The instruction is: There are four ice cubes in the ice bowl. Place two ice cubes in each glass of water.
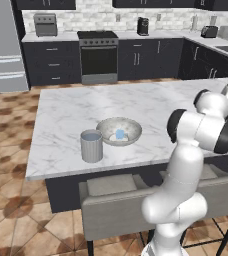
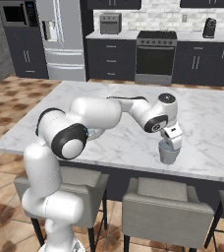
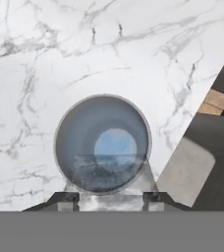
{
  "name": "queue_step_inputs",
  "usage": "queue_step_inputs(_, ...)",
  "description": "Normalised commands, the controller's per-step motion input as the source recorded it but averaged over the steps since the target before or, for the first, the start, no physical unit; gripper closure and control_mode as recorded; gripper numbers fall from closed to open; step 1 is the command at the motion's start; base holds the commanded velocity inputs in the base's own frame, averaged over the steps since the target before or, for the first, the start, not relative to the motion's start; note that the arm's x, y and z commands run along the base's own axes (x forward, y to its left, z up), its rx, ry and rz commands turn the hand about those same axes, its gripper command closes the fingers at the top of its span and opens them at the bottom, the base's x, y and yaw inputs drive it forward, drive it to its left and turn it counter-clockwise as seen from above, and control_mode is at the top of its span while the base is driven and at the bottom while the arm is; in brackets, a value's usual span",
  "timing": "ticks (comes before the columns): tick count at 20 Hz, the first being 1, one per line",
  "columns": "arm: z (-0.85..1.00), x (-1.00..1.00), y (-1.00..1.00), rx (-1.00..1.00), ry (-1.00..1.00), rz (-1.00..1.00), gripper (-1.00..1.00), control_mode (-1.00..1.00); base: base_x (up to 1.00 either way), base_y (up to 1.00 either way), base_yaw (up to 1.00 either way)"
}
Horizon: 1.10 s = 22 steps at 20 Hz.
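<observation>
The two-finger tool (image 2: 172, 143) hangs straight above the short grey ribbed tumbler of water (image 2: 168, 153) by the white marble tabletop's (image 2: 217, 123) near edge. Nothing is pinched in its jaws.

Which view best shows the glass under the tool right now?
The hand view: it looks straight down into the glass, onto a pale-blue patch inside. The right base view shows its side beneath the tool.

Glossy white rounded arm (image 2: 92, 115), black joint bands, small dark pincer (image 3: 110, 198) tips.
</observation>
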Motion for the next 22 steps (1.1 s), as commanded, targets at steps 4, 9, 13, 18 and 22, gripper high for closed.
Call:
queue_step_inputs(4, -0.31, 0.23, -0.08, 0.00, 0.00, 0.00, 1.00, -1.00, 0.00, 0.00, 0.00)
queue_step_inputs(9, -0.29, 0.07, -0.09, 0.00, 0.00, 0.00, 1.00, -1.00, 0.00, 0.00, 0.00)
queue_step_inputs(13, -0.20, 0.10, -0.08, 0.00, 0.00, 0.00, 1.00, -1.00, 0.00, 0.00, 0.00)
queue_step_inputs(18, -0.16, 0.17, 0.00, 0.00, -0.01, 0.00, 1.00, -1.00, 0.00, 0.00, 0.00)
queue_step_inputs(22, -0.09, 0.17, 0.00, 0.00, -0.03, 0.00, 1.00, -1.00, 0.00, 0.00, 0.00)
